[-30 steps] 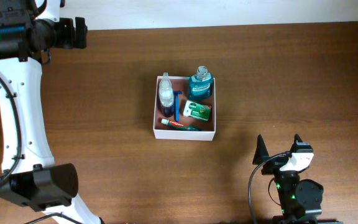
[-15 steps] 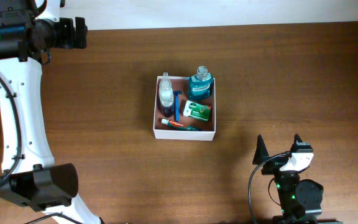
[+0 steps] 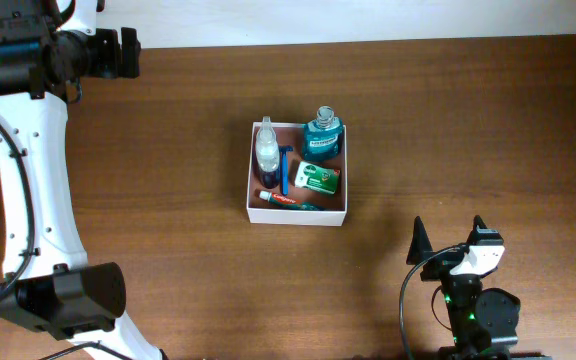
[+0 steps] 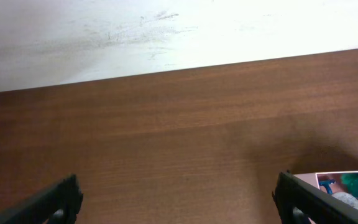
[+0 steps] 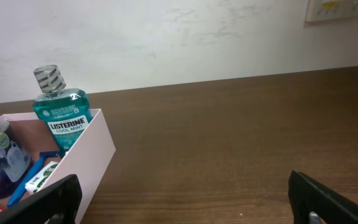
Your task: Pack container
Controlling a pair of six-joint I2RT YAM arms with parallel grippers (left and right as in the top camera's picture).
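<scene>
The container (image 3: 254,212), a square shallow box with white walls and reddish-brown inside, sits mid-table. In it stand a teal mouthwash bottle (image 3: 323,135) and a clear bottle with dark liquid (image 3: 266,152), with a blue razor (image 3: 286,172), a green packet (image 3: 318,177) and a red toothpaste tube (image 3: 280,199) lying flat. The right wrist view shows the container wall (image 5: 82,163) and the mouthwash bottle (image 5: 59,115). My right gripper (image 5: 182,199) is open and empty, well right of the box near the front edge. My left gripper (image 4: 178,202) is open and empty at the far left; a container corner (image 4: 337,179) shows beside its right finger.
A pale wall (image 5: 185,37) rises behind the table's far edge. The brown wooden tabletop (image 3: 148,200) spreads on all sides of the box. My left arm's white links (image 3: 28,170) run down the left side of the overhead view.
</scene>
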